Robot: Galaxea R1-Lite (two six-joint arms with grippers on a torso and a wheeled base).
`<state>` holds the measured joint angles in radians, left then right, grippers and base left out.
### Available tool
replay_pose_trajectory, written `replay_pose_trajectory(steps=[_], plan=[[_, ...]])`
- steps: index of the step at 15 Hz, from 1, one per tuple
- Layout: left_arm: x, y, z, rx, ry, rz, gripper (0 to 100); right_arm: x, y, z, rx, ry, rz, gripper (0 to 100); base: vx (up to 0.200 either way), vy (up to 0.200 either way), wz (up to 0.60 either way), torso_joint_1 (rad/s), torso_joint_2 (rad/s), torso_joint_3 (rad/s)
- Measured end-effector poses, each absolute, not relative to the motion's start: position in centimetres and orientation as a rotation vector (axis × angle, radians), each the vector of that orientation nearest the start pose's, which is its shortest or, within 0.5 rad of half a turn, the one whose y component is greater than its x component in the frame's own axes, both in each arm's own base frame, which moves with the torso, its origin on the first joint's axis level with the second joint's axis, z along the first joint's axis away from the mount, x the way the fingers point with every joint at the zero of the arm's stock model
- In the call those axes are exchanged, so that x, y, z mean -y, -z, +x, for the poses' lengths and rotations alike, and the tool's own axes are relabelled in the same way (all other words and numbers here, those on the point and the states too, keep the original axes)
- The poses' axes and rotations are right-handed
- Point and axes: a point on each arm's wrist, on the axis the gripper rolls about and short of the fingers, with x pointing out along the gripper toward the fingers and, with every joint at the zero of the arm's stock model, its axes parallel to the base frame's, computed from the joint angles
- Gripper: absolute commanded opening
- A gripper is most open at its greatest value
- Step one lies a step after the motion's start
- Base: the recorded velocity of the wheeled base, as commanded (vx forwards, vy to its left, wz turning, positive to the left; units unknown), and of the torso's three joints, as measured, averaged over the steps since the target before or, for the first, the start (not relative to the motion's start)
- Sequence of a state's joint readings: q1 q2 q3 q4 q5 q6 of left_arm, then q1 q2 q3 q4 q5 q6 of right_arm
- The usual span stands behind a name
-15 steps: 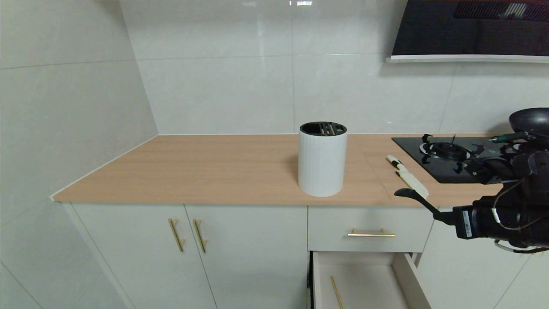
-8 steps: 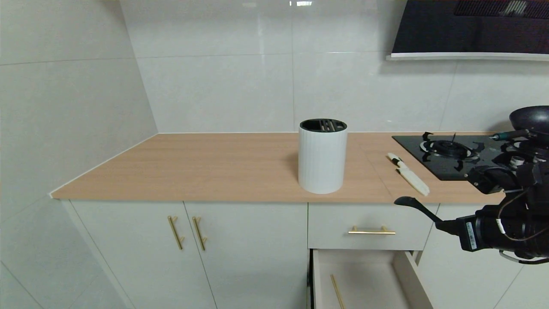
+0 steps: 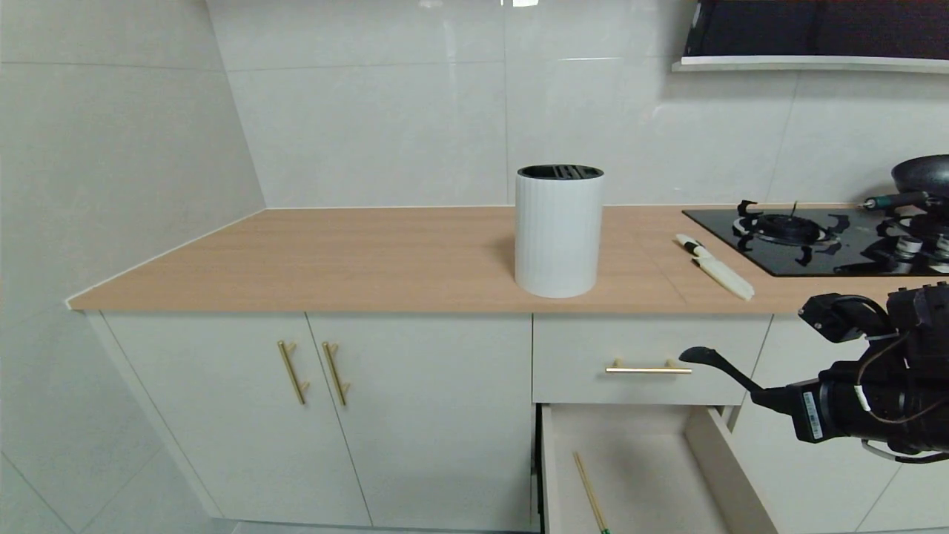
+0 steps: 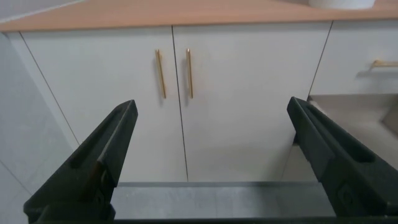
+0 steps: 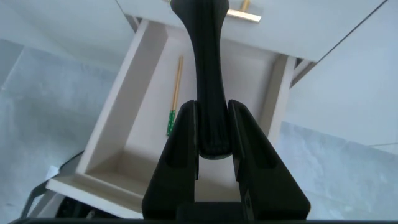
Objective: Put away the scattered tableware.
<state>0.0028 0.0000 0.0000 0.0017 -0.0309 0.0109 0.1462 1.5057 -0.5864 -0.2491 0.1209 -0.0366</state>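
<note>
A slim black plastic utensil [image 3: 715,365] pokes out above the open drawer [image 3: 713,454]; a cream-bladed knife [image 3: 715,276] lies flat on the wooden counter [image 3: 371,259].

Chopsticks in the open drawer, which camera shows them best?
Right wrist view: the chopsticks lie full length, green end included. The head view cuts them off at its lower edge; the left wrist view faces the cabinet doors.

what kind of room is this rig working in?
Most likely a home-style kitchen: a gas hob set into a wood-look countertop, a range hood above it, and white cabinets with gold handles below.
</note>
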Motion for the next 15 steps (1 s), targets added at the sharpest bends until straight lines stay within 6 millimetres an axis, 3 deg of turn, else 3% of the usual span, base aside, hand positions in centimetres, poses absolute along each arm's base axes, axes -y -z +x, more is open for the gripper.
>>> replay_pose_trajectory(steps=[11,15], plan=[[0.1,-7.5,-2.3,-0.002,0.028,0.011,100,-3.8,-12.8,23.2,-0.73,-0.271,-0.047,0,0.0,0.0,0.0,-0.159,0.46,0.301],[0.1,-7.5,-2.3,-0.002,0.028,0.01,100,-3.8,-12.3,23.4,-0.749,-0.271,-0.048,0,0.0,0.0,0.0,-0.04,0.16,0.108]])
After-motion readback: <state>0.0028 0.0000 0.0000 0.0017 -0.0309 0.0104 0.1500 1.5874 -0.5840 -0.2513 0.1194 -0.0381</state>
